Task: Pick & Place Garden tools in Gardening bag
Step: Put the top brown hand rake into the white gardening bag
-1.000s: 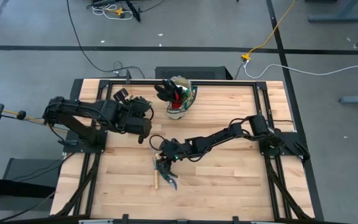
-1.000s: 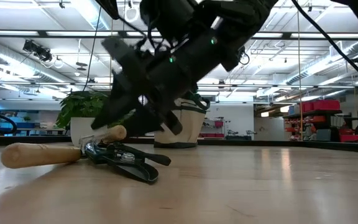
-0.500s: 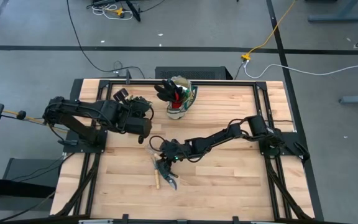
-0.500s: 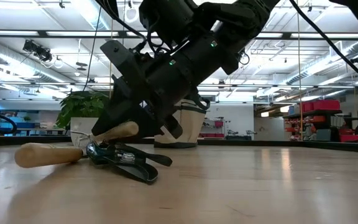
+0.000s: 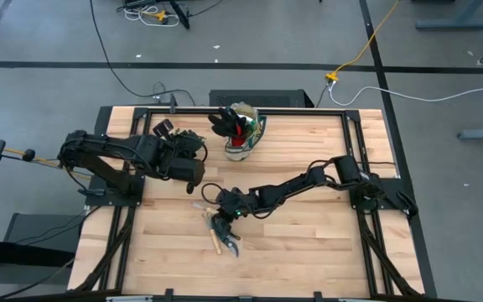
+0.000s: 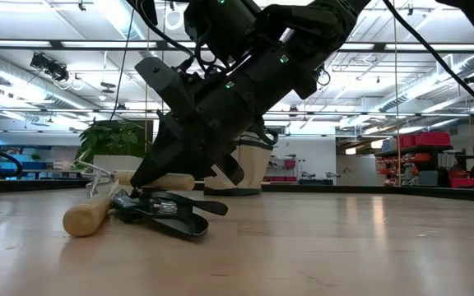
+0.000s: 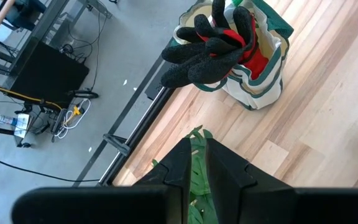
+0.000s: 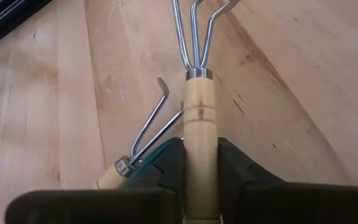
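Right fingers (image 8: 201, 180) clamped on wooden-handled rake (image 8: 199, 118), arm stretched low; left fingers (image 7: 197, 165) together.

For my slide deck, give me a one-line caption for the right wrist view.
Right end effector shut on a wooden-handled mini rake, its metal tines pointing ahead over the wooden table.

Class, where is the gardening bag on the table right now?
In the high view the gardening bag stands at the table's far edge, near the middle, with a red-and-black glove sticking out of its top; the left end effector is nearby.
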You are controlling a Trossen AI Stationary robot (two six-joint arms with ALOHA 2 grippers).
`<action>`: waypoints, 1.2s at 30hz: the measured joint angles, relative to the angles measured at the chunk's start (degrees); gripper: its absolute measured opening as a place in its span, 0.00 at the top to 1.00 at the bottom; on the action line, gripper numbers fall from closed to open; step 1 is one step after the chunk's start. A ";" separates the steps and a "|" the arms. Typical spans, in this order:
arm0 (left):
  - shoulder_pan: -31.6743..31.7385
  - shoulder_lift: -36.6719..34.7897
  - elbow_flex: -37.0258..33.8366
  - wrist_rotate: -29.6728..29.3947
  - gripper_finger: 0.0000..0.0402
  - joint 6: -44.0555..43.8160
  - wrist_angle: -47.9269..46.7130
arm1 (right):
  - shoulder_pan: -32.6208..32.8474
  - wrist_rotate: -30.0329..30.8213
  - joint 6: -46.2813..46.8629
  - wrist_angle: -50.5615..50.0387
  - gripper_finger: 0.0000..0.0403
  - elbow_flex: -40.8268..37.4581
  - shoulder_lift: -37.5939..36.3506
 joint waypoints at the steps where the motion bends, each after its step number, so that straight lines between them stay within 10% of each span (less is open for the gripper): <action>1: 0.00 0.00 0.00 0.00 0.86 0.00 0.00 | 0.00 0.00 -0.11 0.00 0.87 0.00 0.00; 18: -0.02 0.00 0.00 0.02 0.86 0.00 -0.02 | -2.50 0.98 -6.72 -1.98 0.87 -0.02 -5.36; 36: -0.02 0.00 0.00 0.02 0.86 0.02 -0.03 | -4.76 15.65 -17.14 -14.50 0.87 -0.02 -20.29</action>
